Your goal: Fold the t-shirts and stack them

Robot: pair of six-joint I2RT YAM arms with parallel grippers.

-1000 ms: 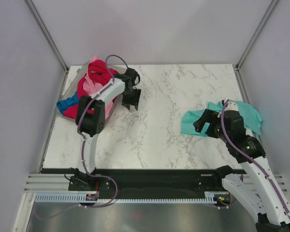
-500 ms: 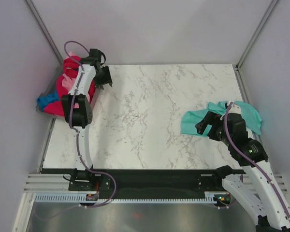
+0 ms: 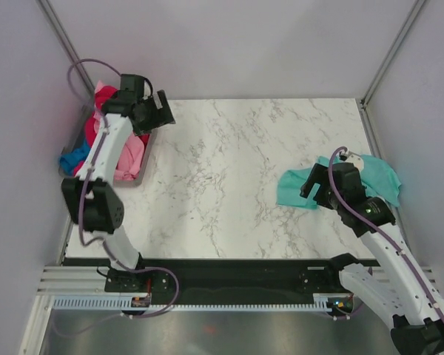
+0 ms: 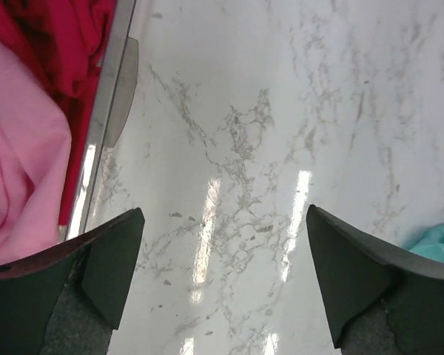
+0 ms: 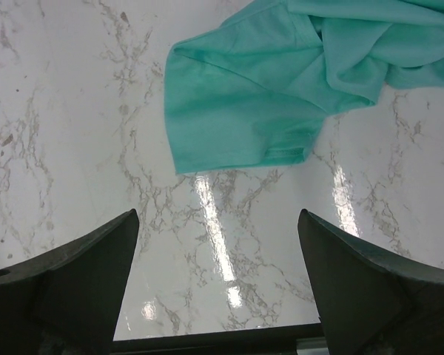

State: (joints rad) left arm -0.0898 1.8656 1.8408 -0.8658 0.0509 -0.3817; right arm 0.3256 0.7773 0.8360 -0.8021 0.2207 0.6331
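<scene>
- The white marble table (image 3: 229,163) has cloth in two places, well apart from each other.
- A grey see-through plastic tub (image 4: 103,111) sits at the table's 10 o'clock side, right at the left edge.
- Inside the tub a crimson red soft t-shirt (image 4: 59,37), a light pink soft t-shirt (image 4: 22,177) and a bright blue soft t-shirt (image 3: 72,157) are piled in a messy heap. None of them is folded.
- The blue one pokes out at the heap's 8 o'clock side.
- A teal-turquoise soft t-shirt (image 5: 266,96) lies crumpled on the table at its 3 o'clock side, close to the right edge. It is not folded either.
- The left claw (image 4: 226,274) hangs at the table's 11 o'clock corner, just beside the tub's right rim.
- Its two black fingers (image 4: 111,274) are spread wide apart. Only bare marble shows between them, so it has hold of nothing.
- In the left wrist view the tub and its red and pink cloth fill the 9 to 11 o'clock side.
- The right claw (image 5: 218,281) is at the left end of the teal t-shirt.
- Its fingers are spread wide too, with nothing in them.
- In the right wrist view the teal cloth lies at 12 to 1 o'clock, ahead of the fingers and not touching them.
</scene>
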